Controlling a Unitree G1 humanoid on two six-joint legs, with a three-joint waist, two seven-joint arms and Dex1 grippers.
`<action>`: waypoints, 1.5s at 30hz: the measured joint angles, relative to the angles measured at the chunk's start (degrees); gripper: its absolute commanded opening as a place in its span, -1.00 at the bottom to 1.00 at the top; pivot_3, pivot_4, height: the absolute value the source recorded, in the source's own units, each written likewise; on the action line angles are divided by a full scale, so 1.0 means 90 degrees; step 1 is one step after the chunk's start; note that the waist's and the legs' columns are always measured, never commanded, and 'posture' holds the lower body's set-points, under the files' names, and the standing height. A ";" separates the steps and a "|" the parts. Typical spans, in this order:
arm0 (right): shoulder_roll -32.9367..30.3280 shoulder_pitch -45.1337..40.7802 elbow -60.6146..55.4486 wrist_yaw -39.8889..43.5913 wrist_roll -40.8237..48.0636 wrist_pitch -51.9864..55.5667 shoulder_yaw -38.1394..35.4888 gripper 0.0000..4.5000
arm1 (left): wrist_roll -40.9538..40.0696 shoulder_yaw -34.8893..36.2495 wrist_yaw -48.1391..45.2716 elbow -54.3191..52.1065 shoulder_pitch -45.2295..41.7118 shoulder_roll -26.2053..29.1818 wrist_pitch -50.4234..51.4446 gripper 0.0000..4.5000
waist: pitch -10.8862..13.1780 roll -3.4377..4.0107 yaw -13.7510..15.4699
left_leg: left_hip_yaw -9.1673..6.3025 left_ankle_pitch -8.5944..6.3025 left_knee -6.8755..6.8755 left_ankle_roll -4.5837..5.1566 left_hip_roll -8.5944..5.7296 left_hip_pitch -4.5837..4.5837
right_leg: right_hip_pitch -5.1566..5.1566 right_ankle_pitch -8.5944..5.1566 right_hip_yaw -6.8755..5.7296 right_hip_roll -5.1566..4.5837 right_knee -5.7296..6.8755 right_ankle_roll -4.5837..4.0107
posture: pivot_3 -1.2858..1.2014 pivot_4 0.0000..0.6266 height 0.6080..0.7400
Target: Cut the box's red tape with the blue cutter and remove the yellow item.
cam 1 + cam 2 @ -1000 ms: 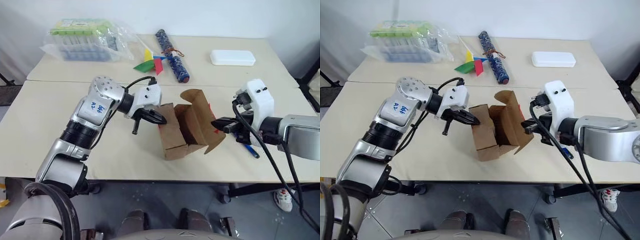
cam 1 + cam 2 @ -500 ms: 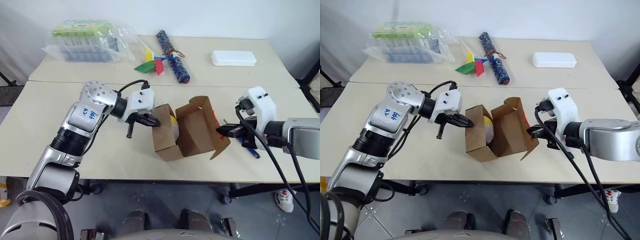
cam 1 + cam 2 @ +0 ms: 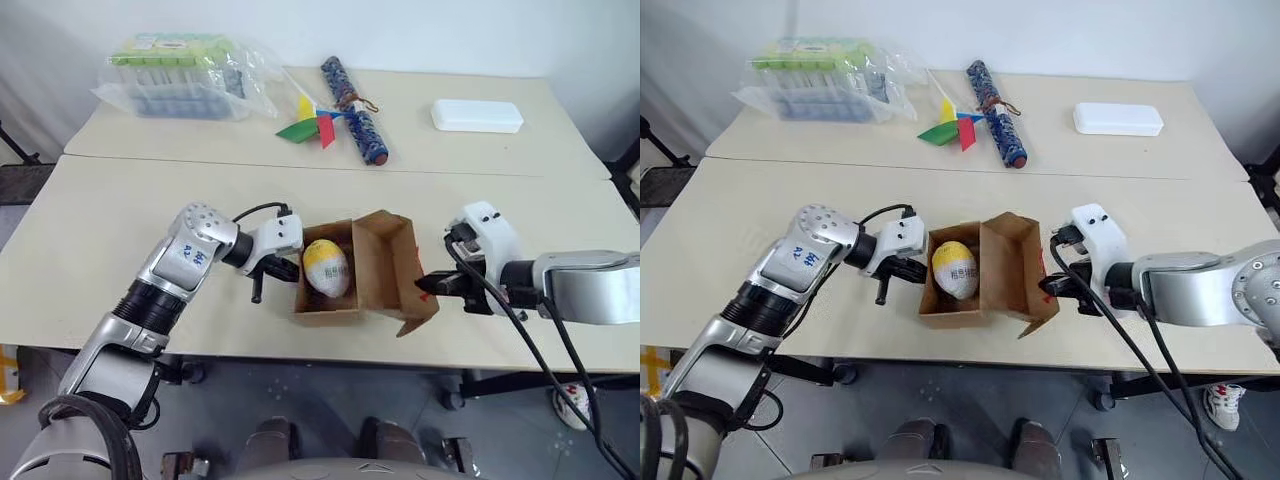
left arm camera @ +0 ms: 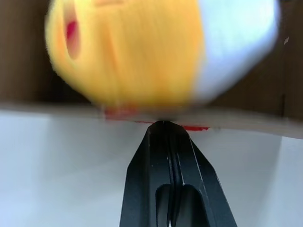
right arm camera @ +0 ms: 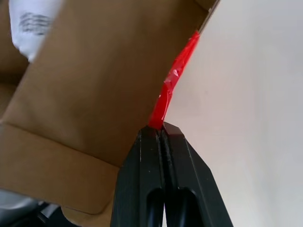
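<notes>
Black fingers of the left gripper (image 4: 163, 124) are pressed together, tips just pressing against the outside of the box's left wall, right by a strip of red tape (image 4: 124, 114). Right gripper (image 5: 157, 128) likewise clamped tight, tips nipping the box's right flap where more red tape runs along the edge. So only the right gripper holds the carton, the left just touches it.

Box lies open on the near table (image 3: 90, 230), flaps spread, opening facing up twd the head cam. Yellow item (image 3: 325, 268) sits inside, in the left half of the carton, egg-shaped, yellow w/ a white band and small print. In the left wrist view it looms just past the box wall.

Blue cutter: can't spot it for sure.

Further out, on the far table: blue patterned roll (image 3: 351, 96) w/ brown cord, paper pinwheel (image 3: 308, 123) touching its left side, clear bag of tubes (image 3: 185, 75) at far left, white flat case (image 3: 477, 116) at far right, well apart from the box.
</notes>
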 measured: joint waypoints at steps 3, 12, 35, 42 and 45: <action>0.0109 -0.0032 0.0072 -0.0030 0.0000 0.0023 0.0073 -0.99 | 0.0016 0.0004 0.0063 0.0130 -0.0027 -0.0132 -0.0005 -1.00 | 0.0000 0.0000 -0.0004 | 0.0001 0.0000 -0.0001 0.0000 -0.0002 0.0000 | 0.0000 0.0000 -0.0001 0.0001 0.0000 0.0000 | 0.03 -0.52 1.00; 0.0173 0.0057 0.0051 -0.0242 -0.0355 0.0150 0.0180 -0.99 | 0.0028 0.0000 0.0002 0.0186 -0.0040 -0.0156 -0.0026 -1.00 | 0.0000 0.0000 -0.0021 | 0.0001 0.0000 -0.0001 0.0000 -0.0001 0.0001 | 0.0000 0.0000 -0.0001 0.0002 0.0001 0.0000 | 0.03 -0.52 1.00; -0.0401 0.1441 -0.0346 0.3017 -0.3784 0.0386 -0.2186 0.99 | 0.0018 0.0093 -0.0286 0.0197 -0.0008 0.0611 0.0137 -1.00 | 0.0000 0.0000 -0.0079 | 0.0007 0.0000 -0.0003 -0.0001 -0.0012 0.0002 | -0.0003 0.0000 0.0005 0.0003 0.0003 0.0001 | 0.03 -0.52 1.00; -0.0332 0.2322 -0.0664 0.5334 -0.4966 -0.0618 -0.3589 0.99 | -0.0177 0.0529 -0.0266 0.0435 -0.0458 0.0634 0.0430 -1.00 | 0.0001 -0.0002 -0.0062 | 0.0004 0.0000 -0.0002 -0.0001 -0.0025 0.0006 | 0.0002 0.0001 0.0007 0.0003 0.0006 0.0003 | 0.03 -0.52 1.00; -0.0055 0.2587 -0.1088 0.6179 -0.5290 -0.1147 -0.3654 1.00 | -0.0369 0.0612 -0.0295 0.0408 -0.0805 0.0463 0.0761 -0.73 | 0.0003 -0.0005 -0.0056 | 0.0002 0.0000 0.0000 -0.0001 -0.0032 0.0005 | 0.0003 0.0001 0.0007 0.0002 0.0007 0.0004 | 0.03 -0.52 1.00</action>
